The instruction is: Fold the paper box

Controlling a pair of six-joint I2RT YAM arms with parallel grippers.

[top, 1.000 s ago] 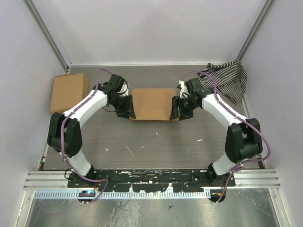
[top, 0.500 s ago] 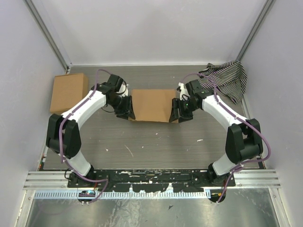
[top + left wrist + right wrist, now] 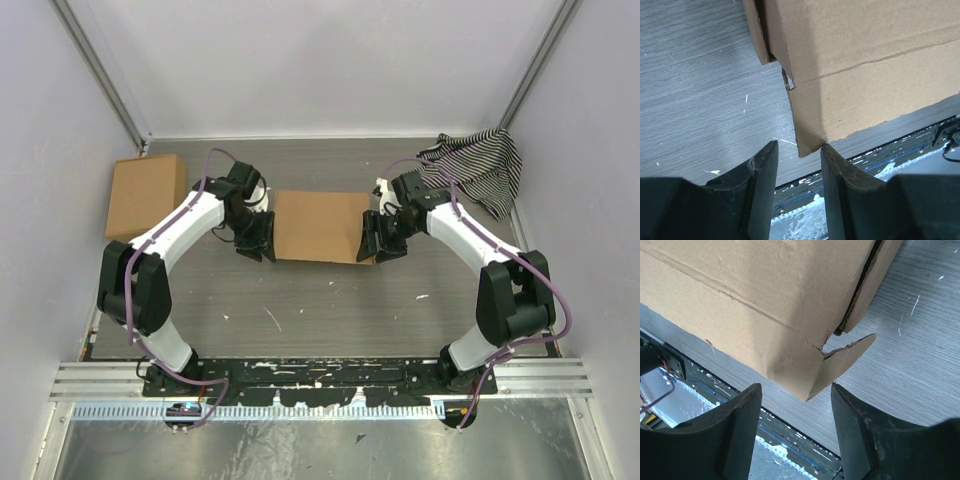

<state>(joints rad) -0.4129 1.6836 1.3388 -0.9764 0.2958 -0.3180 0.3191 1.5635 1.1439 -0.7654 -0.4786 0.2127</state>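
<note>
Paper box point(image 3: 318, 226): centre of table point(image 3: 330, 300), nearly closed. Left gripper point(image 3: 797, 151) and right gripper point(image 3: 796, 392) both spread, each straddling a near corner. Likely step: tucking the loose corner flap point(image 3: 847, 357); next, you press it inward, gently

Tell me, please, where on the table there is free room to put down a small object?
The widest bare patch of the table lies between the paper box and the black base plate. A narrower strip runs behind the paper box. It is crowded at both box ends, by the left gripper and right gripper.
</note>
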